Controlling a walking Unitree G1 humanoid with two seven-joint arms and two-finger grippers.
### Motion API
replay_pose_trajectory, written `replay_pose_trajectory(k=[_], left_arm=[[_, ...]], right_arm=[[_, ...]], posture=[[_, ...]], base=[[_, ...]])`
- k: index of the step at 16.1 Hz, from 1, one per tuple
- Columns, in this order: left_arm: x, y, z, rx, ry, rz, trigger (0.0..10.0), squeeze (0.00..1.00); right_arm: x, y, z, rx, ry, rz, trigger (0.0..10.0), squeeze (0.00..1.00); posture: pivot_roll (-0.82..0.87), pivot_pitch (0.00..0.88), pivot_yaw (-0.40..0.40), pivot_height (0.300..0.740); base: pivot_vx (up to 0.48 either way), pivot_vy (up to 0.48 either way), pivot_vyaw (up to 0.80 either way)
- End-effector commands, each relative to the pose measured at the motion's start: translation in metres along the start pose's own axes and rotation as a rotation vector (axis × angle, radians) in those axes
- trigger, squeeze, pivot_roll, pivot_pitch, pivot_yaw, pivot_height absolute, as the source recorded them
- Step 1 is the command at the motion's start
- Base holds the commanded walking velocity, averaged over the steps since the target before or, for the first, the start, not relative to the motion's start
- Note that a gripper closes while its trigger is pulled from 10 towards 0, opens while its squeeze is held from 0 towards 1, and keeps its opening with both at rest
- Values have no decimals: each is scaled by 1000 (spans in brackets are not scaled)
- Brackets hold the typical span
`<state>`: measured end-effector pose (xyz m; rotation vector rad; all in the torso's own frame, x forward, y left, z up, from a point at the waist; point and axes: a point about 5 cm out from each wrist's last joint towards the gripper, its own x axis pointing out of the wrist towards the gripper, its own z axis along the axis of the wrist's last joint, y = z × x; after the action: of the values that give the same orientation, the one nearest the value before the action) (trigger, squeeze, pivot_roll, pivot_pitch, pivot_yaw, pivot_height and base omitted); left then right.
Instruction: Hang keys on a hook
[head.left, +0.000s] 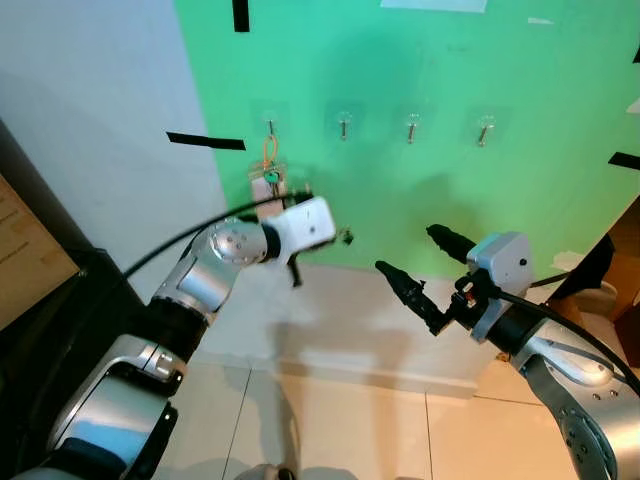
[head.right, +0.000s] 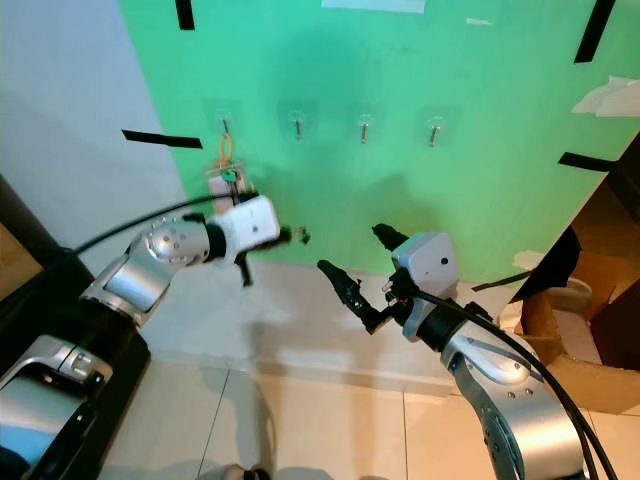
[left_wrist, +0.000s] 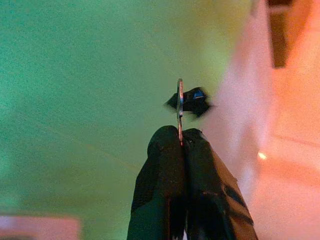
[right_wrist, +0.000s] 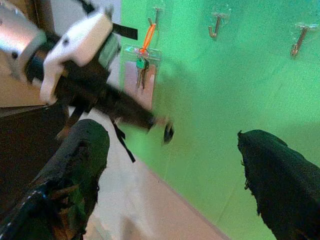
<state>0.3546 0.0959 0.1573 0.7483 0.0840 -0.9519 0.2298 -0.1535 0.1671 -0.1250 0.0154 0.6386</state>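
Clenching a thin metal key ring with a small dark key (left_wrist: 187, 102), the left pincer (head.left: 340, 237) sits below the bare second metal hook (head.left: 343, 127) (right pincer (head.left: 432, 280) gapes, idle).

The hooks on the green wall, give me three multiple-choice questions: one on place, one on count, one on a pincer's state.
1. Where do the hung keys sit?
A. leftmost hook
B. rightmost hook
C. on the floor

2. How many hooks are on the green wall?
A. two
B. four
C. six

3. The left pincer is
A. wide open
B. shut on a key ring
C. gripping a hook

Answers: 1 A, an orange loop hangs them on the leftmost hook. 2 B, four in a row. 3 B, the left wrist view shows its fingers pinching the key ring; the right pincer is open.
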Motion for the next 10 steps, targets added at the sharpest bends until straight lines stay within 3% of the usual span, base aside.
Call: replay_pose_trajectory(k=[1,4,6,10], left_arm=[[-3,17,14,0,-74,96,10000,0],[-9,35,24,-109,-169,205,10000,0],[-11,38,22,-148,-189,205,10000,0],[-5,36,32,-87,-218,198,10000,0]], right_arm=[[1,0,3,-7,-14,2,10000,0],[1,1,4,-5,-18,-2,10000,0],[1,1,4,-4,-23,-5,10000,0],[-1,3,3,2,-25,-12,10000,0]], posture=[[-250,0,46,740],[-250,0,52,740],[-252,0,59,740],[-258,0,71,740]], base=[[0,0,0],[0,0,0],[0,0,0],[0,0,0]])
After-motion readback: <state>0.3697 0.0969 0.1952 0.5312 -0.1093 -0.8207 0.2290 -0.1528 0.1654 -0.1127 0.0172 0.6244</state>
